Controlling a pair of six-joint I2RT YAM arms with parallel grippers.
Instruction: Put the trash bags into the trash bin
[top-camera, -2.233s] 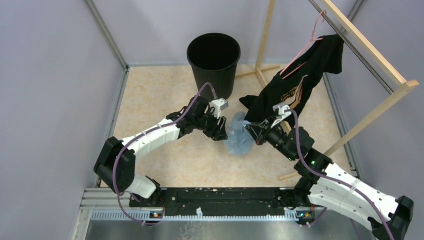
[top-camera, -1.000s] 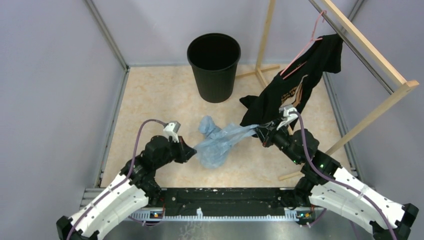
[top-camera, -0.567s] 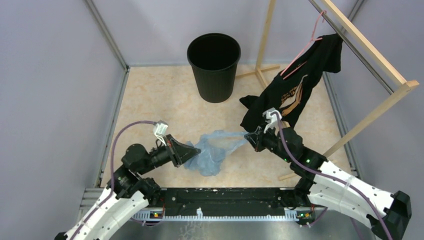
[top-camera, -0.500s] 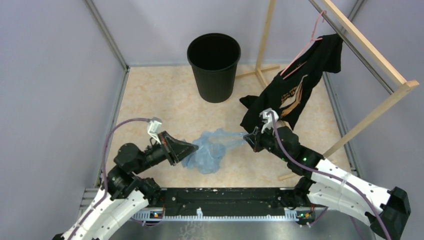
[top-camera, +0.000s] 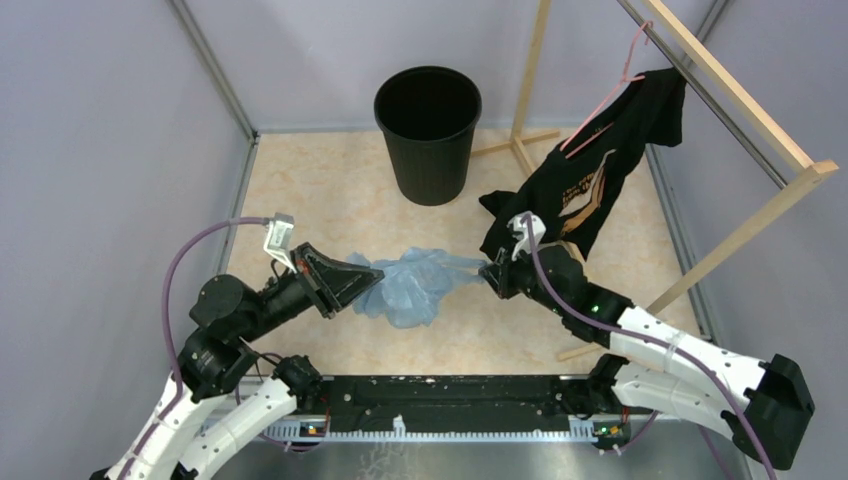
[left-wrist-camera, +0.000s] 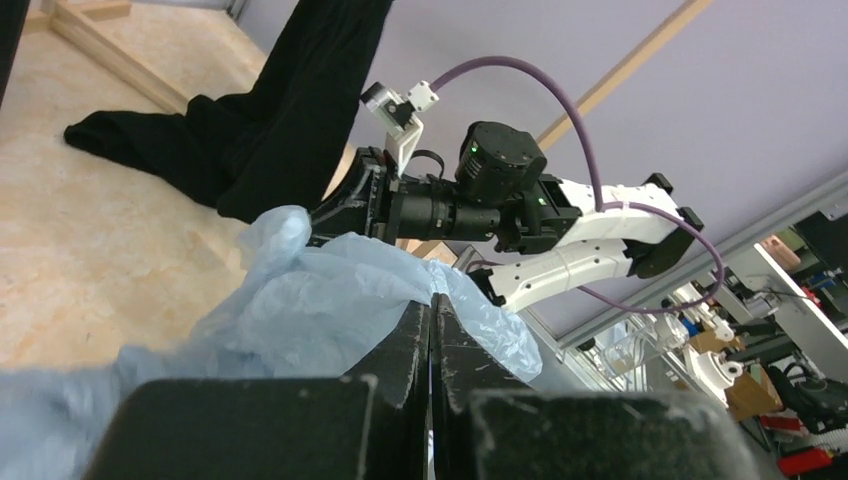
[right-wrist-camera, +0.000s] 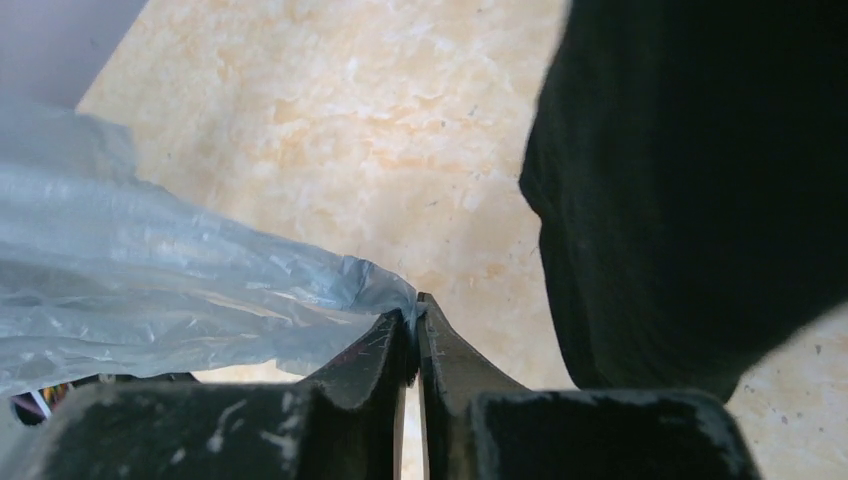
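A crumpled light-blue trash bag (top-camera: 410, 285) hangs above the floor, stretched between my two grippers. My left gripper (top-camera: 378, 282) is shut on the bag's left side; in the left wrist view the plastic (left-wrist-camera: 320, 300) spills over the closed fingertips (left-wrist-camera: 432, 302). My right gripper (top-camera: 484, 272) pinches the bag's right corner. In the right wrist view the bag's edge (right-wrist-camera: 150, 270) is caught at the tips (right-wrist-camera: 413, 305), with only a hairline gap lower down. The black trash bin (top-camera: 428, 130) stands upright at the back, well beyond the bag, and looks dark inside.
A black shirt (top-camera: 590, 170) on a pink hanger (top-camera: 610, 95) hangs from a wooden rack (top-camera: 740, 80) at the right, its hem just behind my right gripper. The rack's post (top-camera: 530, 80) stands right of the bin. Grey walls enclose the beige floor (top-camera: 320, 190).
My left arm has pulled back to the left and risen, carrying the bag up with it. The right gripper has moved down, and the bag is now bunched between the two grippers.
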